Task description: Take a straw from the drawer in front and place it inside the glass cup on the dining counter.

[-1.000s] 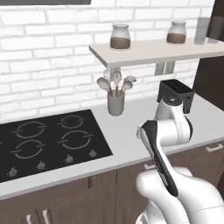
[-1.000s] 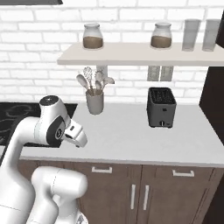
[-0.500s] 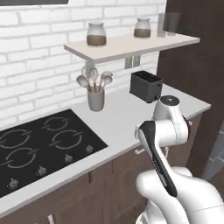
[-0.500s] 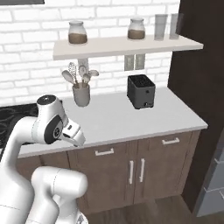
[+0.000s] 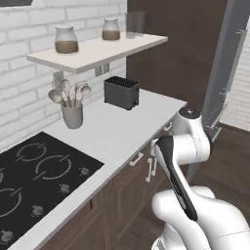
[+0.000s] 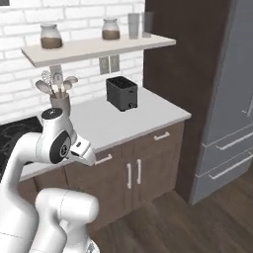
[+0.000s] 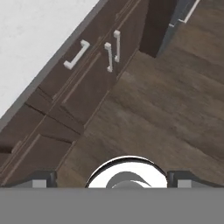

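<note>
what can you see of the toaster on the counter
The toaster is a small black box, matte like metal or plastic, with slots open at its top and a small pale knob low on one end. It stands upright on the white counter, beneath the wall shelf, right of the utensil pot. Nothing else touches it.

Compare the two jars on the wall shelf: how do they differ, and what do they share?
The two jars are about the same size and shape. The left jar stands toward the shelf's left end, above the utensil crock; the right jar stands past the middle, next to two tall glasses. Both are clear, lidded, upright, and hold something brown in the lower part.
</note>
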